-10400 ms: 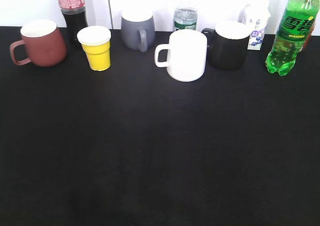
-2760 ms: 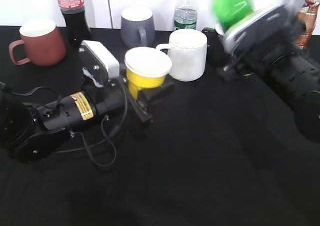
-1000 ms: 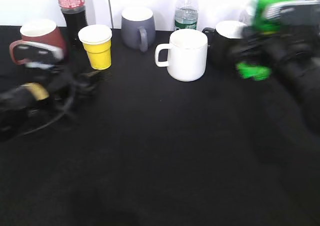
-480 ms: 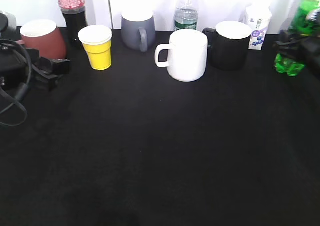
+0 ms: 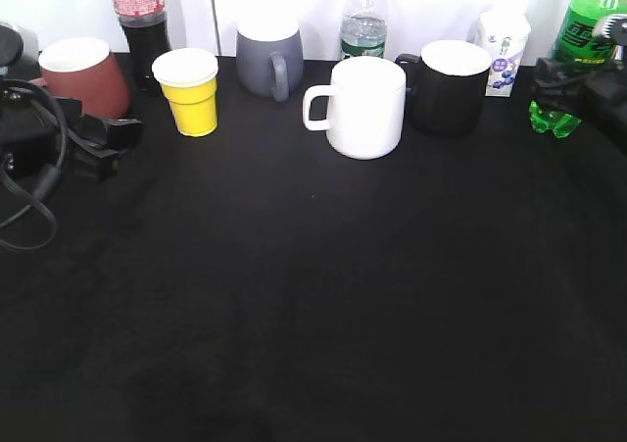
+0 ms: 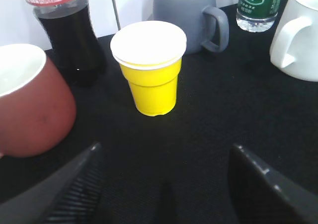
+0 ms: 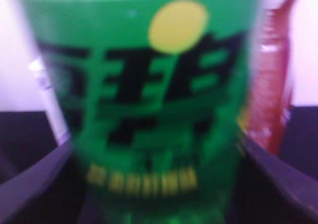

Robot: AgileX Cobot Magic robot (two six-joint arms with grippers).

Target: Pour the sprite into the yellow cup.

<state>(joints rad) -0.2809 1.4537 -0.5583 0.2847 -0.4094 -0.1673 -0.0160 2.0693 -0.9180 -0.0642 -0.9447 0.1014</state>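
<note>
The yellow cup (image 5: 191, 94) stands upright at the back left, between the maroon mug and the grey mug. It also shows in the left wrist view (image 6: 151, 65). My left gripper (image 5: 110, 140) is open and empty, low over the table a short way in front and to the left of the cup; its jaws (image 6: 164, 167) are spread wide. The sprite (image 5: 578, 40) stands upright at the back right, its cap cut off by the frame. My right gripper (image 5: 566, 77) is open round its lower body. In the right wrist view the sprite (image 7: 149, 85) fills the space between the fingers (image 7: 158, 142).
Along the back stand a maroon mug (image 5: 83, 79), a cola bottle (image 5: 142, 21), a grey mug (image 5: 266, 58), a water bottle (image 5: 364, 21), a white mug (image 5: 364, 107), a black mug (image 5: 449, 87) and a small carton (image 5: 505, 45). A red bottle (image 7: 276, 75) is behind the sprite.
My right gripper has carried the sprite right, from tilted to upright at the back right. My left arm has drawn back to the left edge, away from the yellow cup.
</note>
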